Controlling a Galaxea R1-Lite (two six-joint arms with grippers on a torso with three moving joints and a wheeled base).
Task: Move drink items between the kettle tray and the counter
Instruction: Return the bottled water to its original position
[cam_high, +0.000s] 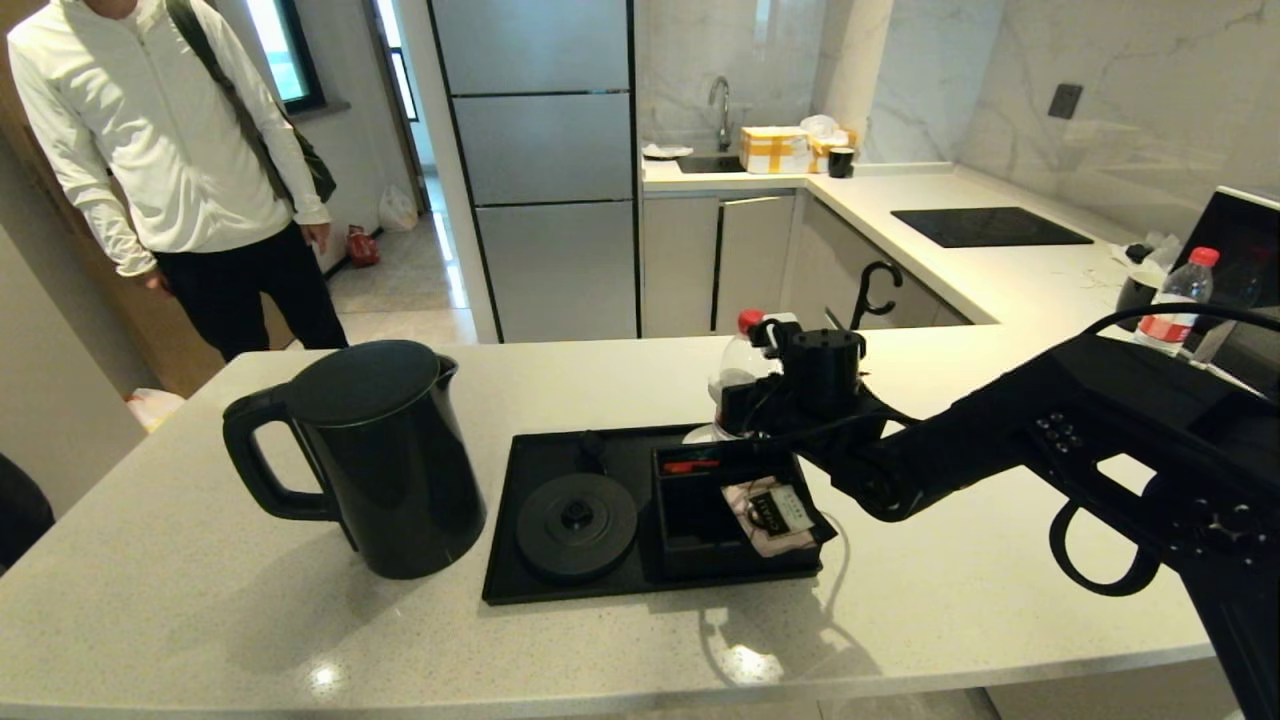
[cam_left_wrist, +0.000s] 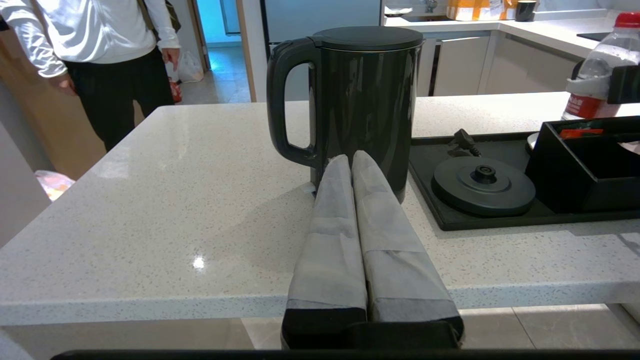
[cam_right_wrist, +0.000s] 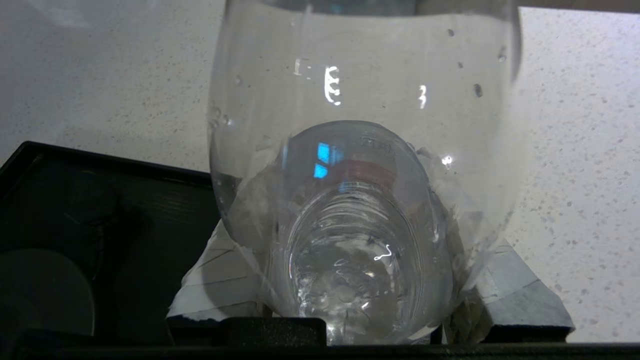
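1. The left gripper is raised at the near edge of the counter. Its two padded fingers are pressed together and hold nothing.
2. The fingertips point at the black kettle, well short of it. They do not touch it.
3. The kettle stands upright on the counter in the left middle of the head view, just left of the kettle tray. Its handle faces left and its lid is on.
4. On the tray, the round kettle base is bare. To its right are black compartments with a pink tea sachet in one.
5. The right gripper reaches in from the right, at the far edge of the tray. It is clamped around the clear bottle, which has a red cap.
6. A second bottle stands far right on the back counter.
7. A person in a white top stands in the upper left.
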